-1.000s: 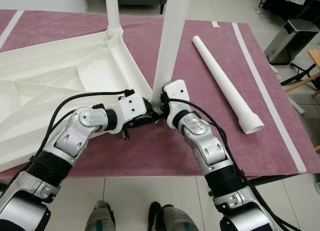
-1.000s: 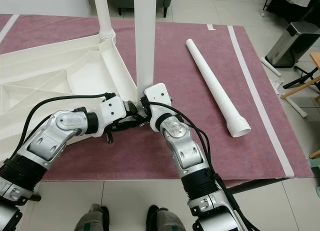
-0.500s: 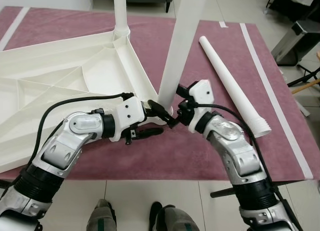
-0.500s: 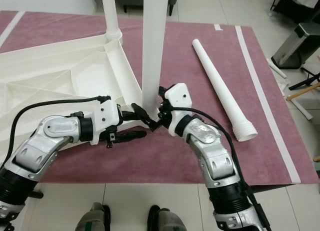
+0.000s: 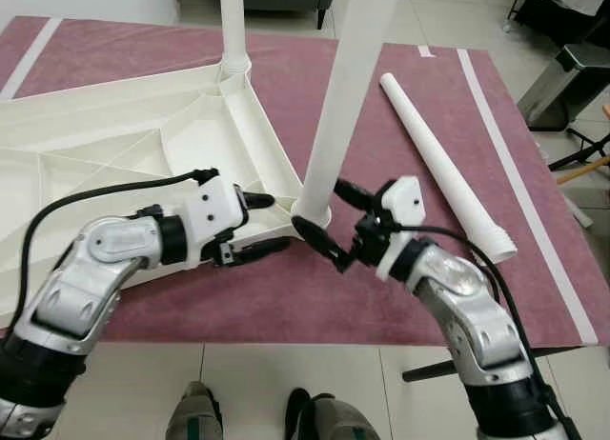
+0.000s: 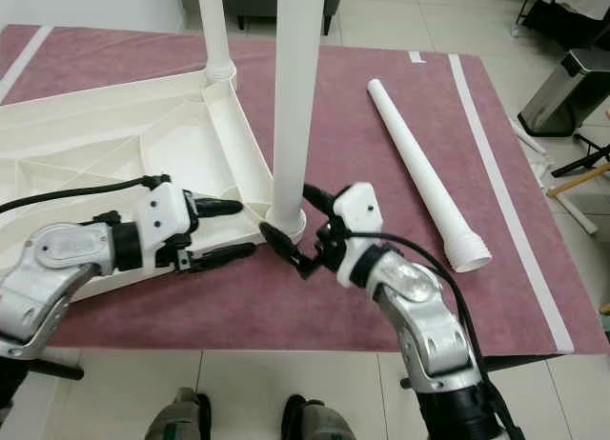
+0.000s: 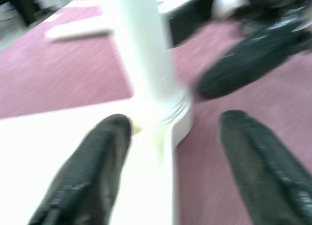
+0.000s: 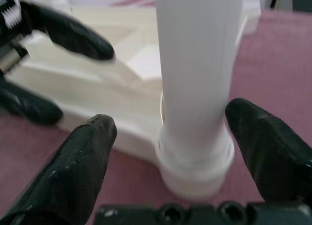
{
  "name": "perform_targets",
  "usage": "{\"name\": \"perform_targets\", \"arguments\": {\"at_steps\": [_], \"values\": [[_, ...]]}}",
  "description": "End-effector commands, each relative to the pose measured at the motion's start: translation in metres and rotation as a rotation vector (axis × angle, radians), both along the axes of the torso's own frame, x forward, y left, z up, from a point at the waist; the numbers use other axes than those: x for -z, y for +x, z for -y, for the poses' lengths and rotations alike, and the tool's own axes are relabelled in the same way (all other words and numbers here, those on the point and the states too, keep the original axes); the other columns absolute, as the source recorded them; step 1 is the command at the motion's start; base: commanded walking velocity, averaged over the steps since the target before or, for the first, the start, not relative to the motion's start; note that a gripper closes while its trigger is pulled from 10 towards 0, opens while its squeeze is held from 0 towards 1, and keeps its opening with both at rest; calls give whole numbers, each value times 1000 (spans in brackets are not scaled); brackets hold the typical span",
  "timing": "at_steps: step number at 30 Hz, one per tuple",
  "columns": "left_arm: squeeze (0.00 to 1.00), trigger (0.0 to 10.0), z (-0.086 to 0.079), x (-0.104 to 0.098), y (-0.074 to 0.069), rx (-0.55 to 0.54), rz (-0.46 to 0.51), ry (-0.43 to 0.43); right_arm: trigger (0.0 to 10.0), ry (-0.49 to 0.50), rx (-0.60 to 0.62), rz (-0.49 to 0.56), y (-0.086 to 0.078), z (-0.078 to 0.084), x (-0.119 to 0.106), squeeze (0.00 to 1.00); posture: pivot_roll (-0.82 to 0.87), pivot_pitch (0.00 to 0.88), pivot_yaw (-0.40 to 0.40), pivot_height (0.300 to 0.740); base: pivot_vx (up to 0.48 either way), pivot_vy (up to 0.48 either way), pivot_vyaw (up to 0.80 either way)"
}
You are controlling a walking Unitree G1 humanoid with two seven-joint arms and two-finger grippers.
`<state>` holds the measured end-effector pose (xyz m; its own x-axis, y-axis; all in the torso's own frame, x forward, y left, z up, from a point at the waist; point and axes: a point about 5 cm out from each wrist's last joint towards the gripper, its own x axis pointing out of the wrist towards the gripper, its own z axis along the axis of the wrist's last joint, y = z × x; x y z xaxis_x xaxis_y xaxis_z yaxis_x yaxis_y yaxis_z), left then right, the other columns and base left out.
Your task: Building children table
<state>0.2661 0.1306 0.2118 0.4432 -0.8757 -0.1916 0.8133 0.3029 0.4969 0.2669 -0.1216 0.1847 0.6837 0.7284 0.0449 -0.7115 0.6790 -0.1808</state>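
Two hands face each other at the near corner of the overturned white tabletop (image 5: 114, 145): the left hand (image 5: 255, 225) and right hand (image 5: 329, 221), both spread wide and gripping nothing. Between them an upright leg (image 5: 335, 97) rises from its corner socket, its long axis vertical. A second leg (image 6: 213, 30) stands at the far corner. One loose leg (image 5: 440, 164) lies flat to the right on the maroon-covered bench (image 5: 315, 297), ribbed end nearest the robot. Tiled floor (image 5: 286, 383) surrounds it.

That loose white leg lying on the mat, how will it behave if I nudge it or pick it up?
The loose leg is a round tapered tube lying flat on the mat, so a sideways nudge would probably roll it in an arc. It looks like stiff hollow plastic, likely light. Its smooth surface may slip between the fingers; the ribbed end probably grips better.
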Motion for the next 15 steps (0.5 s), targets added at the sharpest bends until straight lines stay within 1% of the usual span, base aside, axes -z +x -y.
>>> {"name": "perform_targets", "arguments": {"at_steps": [1,2,4,5,6,8,9,10,11,12,14,15], "values": [[941,10000,-3,3,-4,-34,5,6,10000,-3,-9,-24,-5,3,4,0,127,150,-21,740,0,0,0],[1000,10000,-7,6,-7,-49,-2,23,10000,8,28,-34,-5,8,8,0,127,137,-19,740,0,0,0],[1000,10000,-7,6,-7,-49,-2,23,10000,8,28,-34,-5,8,8,0,127,137,-19,740,0,0,0],[0,10000,-11,9,-9,-67,-3,34,10000,35,69,-42,-4,13,10,0,124,126,-15,740,0,0,0],[0,10000,-14,11,-11,-94,-16,38,10000,61,99,-53,-5,16,12,0,123,116,-14,740,0,0,0],[0,10000,-16,14,-11,-165,-24,3,10000,93,110,-70,-9,15,15,0,119,101,-10,740,0,0,0],[0,10000,-16,14,-11,-165,-24,3,10000,93,110,-70,-9,15,15,0,119,101,-10,740,0,0,0],[0,10000,-16,15,-11,-201,-29,-16,10000,101,111,-76,-12,14,17,0,117,94,-11,740,0,0,0],[0,10000,-16,15,-11,-201,-29,-16,10000,101,111,-76,-12,14,17,0,117,94,-11,740,0,0,0],[0,10000,-17,17,-11,-237,-37,-26,10000,108,112,-82,-16,13,18,0,115,84,-13,740,0,0,0],[0,10000,-17,17,-11,-237,-37,-26,10000,108,112,-82,-16,13,18,0,115,84,-13,740,0,0,0],[0,10000,-19,18,-10,-276,-38,-27,10000,113,114,-87,-19,12,19,0,115,82,-14,740,0,0,0]]}}
